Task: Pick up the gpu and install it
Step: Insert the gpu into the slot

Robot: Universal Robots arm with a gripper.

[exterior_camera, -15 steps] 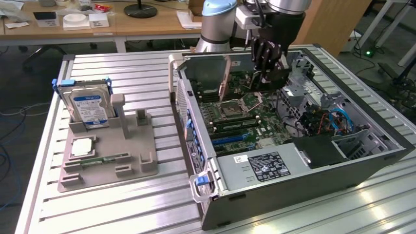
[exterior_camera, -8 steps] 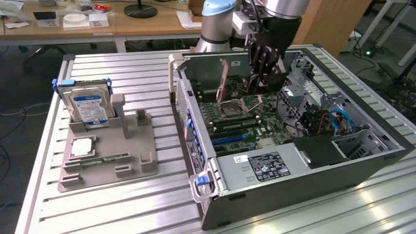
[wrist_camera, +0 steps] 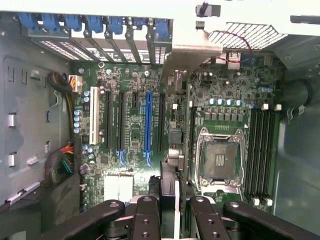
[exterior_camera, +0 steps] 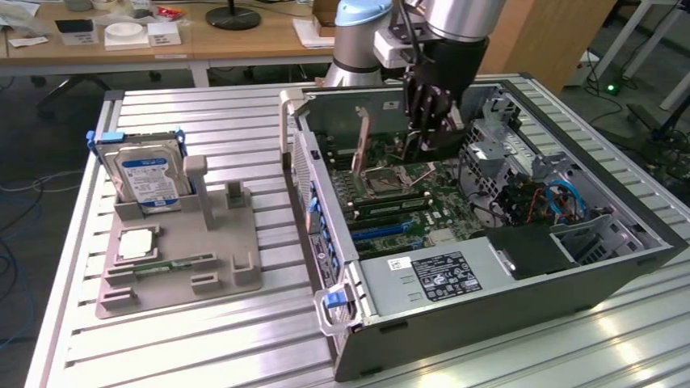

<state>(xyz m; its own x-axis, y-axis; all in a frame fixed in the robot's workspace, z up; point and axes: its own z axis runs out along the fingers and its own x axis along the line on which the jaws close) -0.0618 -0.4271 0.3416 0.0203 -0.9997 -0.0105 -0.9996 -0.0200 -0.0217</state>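
I am gripping the graphics card (wrist_camera: 181,115) in my gripper (wrist_camera: 172,202), jaws closed on its board, and holding it on edge inside the open computer case (exterior_camera: 603,267), so the wrist view is looking along its thin side. Its silvery end bracket (wrist_camera: 192,52) is pointing toward the back wall of the case, close by the row of blue clips (wrist_camera: 95,22). Beneath it the mainboard (wrist_camera: 130,150) is lying flat, the long blue slot (wrist_camera: 147,125) and black slots on one side of the card, the processor socket (wrist_camera: 220,160) and memory slots (wrist_camera: 262,150) on the other. I am judging this as the installing step: the pick-up is done and the card is hanging over the slot area, though I cannot tell whether its lower edge is touching a slot, or which one it is lining up with. The next move, as I am reading it, is calling for a straight push with the card upright, its edge running true along one slot and the bracket meeting its opening in the back wall. Farther off, on the tabletop (exterior_camera: 216,339) at the exterior view's left, the grey holder (exterior_camera: 205,242) is carrying the hard drive (exterior_camera: 151,182), well apart from the case.
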